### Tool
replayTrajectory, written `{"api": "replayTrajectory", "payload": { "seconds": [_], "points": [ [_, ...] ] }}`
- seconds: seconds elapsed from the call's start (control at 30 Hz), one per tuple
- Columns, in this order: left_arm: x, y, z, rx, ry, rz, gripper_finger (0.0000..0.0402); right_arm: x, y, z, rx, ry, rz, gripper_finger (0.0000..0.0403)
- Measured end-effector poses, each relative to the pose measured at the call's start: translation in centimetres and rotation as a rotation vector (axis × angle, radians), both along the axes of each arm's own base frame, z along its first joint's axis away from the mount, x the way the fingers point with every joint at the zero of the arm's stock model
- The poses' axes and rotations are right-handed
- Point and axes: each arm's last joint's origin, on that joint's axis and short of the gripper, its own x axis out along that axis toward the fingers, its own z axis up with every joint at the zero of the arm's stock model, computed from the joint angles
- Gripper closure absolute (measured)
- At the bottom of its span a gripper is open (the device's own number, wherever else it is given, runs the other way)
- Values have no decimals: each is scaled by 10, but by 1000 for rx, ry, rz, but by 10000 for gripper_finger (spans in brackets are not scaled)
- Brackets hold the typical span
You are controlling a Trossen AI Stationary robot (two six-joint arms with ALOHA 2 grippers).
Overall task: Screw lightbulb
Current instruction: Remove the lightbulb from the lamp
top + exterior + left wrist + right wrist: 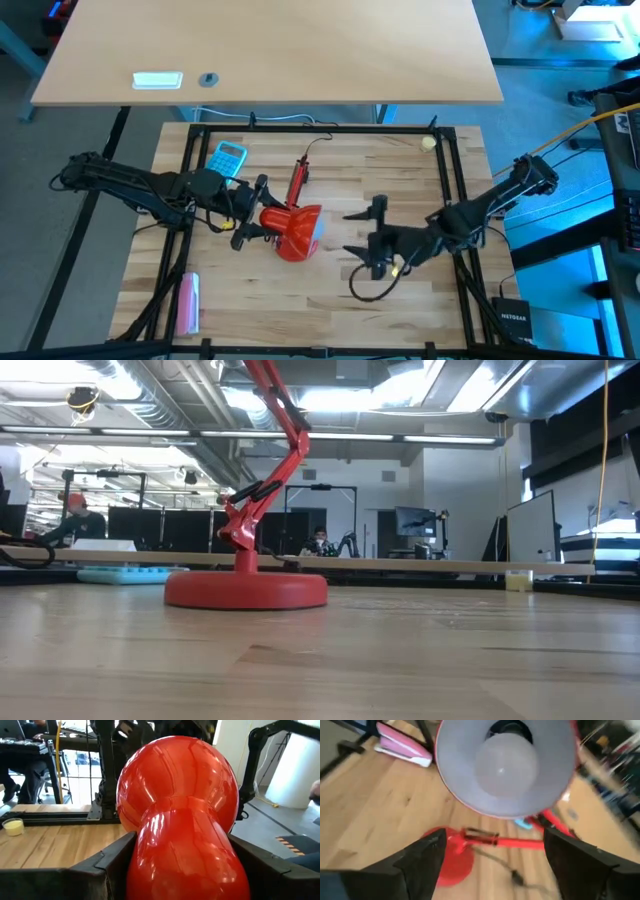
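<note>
Two end effectors work: the left end effector (252, 212) clamps the red lamp shade (297, 231), while the right end effector (366, 239), open and empty, should close gently on the lightbulb (506, 767) and twist.

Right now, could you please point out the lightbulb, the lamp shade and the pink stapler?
lightbulb (506, 767): right wrist view, frosted globe's middle.
lamp shade (175, 795): left wrist view, shade's red outer dome.
pink stapler (402, 742): right wrist view, its pink top.

- Lamp shade (180, 810): glossy red outside, matt pale inside.
- Lightbulb (506, 766): frosted white, smooth.
- Table (330, 290): light wood planks, visible grain.
- Left gripper (175, 870) fingers (105, 867): matt dark plastic.
</note>
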Motion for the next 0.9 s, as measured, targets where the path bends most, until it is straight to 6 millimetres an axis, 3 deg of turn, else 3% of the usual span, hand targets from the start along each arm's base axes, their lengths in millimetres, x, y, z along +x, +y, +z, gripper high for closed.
{"api": "replayTrajectory", "payload": {
  "seconds": [0.1, 0.27, 0.47, 0.63, 0.9],
  "points": [
    [0, 0, 0, -14, 4, 1, 149, 11, 2, -22, -124, -106, 29, 73],
    [0, 0, 0, -37, 7, 0, 149, 27, -6, -29, -336, -291, 35, 72],
    [0, 0, 1, -67, 11, -2, 149, 26, -2, -28, -472, -229, 34, 72],
    [0, 0, 1, -76, 12, -2, 149, 37, 1, -42, -588, -182, 113, 72],
    [0, 0, 1, -76, 12, -4, 149, 49, -2, -42, -731, -244, 118, 72]
  ]
}}
